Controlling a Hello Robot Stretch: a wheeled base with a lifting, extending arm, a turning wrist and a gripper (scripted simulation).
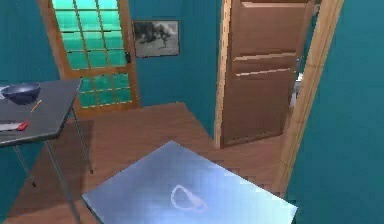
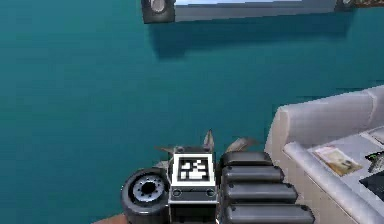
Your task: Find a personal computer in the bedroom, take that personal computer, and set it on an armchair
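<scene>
Seemed early: finding, taking, placing left undone. Could not tell of anything held by gripper (image 2: 208, 143) at six o'clock.

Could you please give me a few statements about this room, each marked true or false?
1. A dark bowl sits on the grey table at the forward view's left. True.
2. A framed picture hangs on the teal wall to the right of the glass-paned door. True.
3. That door's panes are red. False: they are green.
4. The white seat at the arm side view's right is bare. False: papers lie on its cushion.
5. The floor in the forward view is wooden. True.
</scene>
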